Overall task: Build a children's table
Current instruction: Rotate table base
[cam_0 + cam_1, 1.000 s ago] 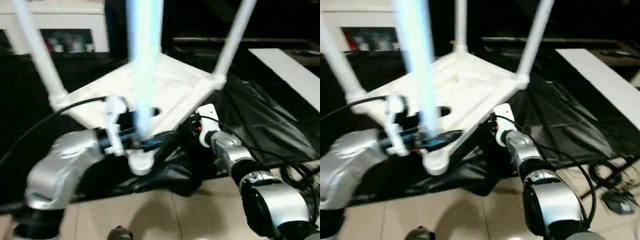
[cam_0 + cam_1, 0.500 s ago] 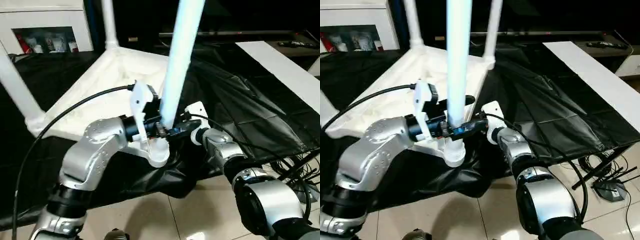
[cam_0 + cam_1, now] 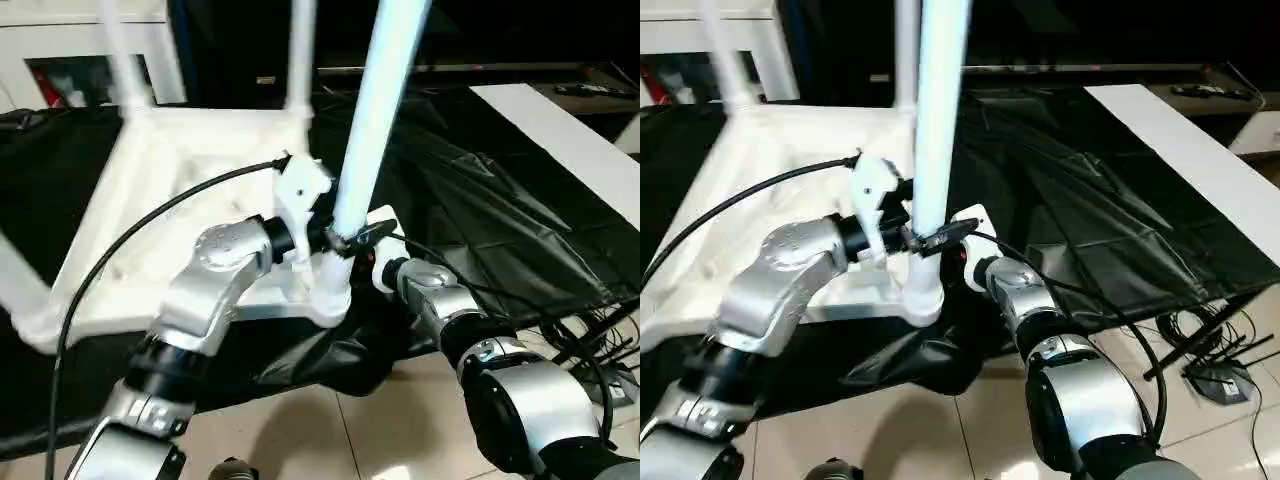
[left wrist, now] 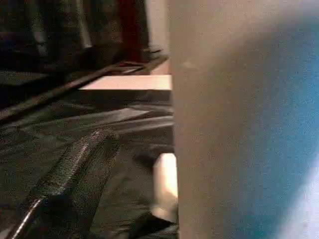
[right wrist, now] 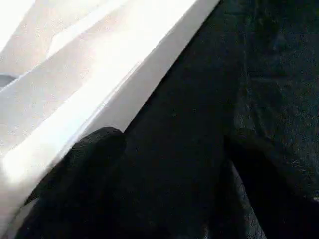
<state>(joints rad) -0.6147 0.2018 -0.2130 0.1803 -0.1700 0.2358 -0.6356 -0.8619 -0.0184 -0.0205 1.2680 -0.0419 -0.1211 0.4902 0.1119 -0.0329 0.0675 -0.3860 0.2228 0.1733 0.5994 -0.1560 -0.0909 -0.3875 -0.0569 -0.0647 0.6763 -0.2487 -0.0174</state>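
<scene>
The children's table lies upside down on the black cloth, its white tabletop (image 3: 170, 200) ribbed side up. Three legs (image 3: 300, 50) stand at the other corners. The nearest leg (image 3: 385, 110) rises from its corner socket (image 3: 330, 290) at the cloth's front edge. My left gripper (image 3: 338, 238) stands open around this leg just above the socket. In the left wrist view one black finger (image 4: 75, 174) shows a gap to the leg (image 4: 239, 124). My right gripper (image 3: 372, 262) is open beside the same corner, one finger (image 5: 84, 174) against the tabletop's rim (image 5: 124, 84).
The black-draped work table (image 3: 480, 220) extends to the right, its cloth hanging over the front edge. A white panel (image 3: 570, 140) lies at the far right and a white cabinet (image 3: 60, 30) stands behind. Cables (image 3: 600, 340) trail over the tiled floor below.
The tabletop has turned on the cloth, its far corner swinging left. The near leg and my left gripper shifted slightly right and away. My right gripper stays by the near corner.
</scene>
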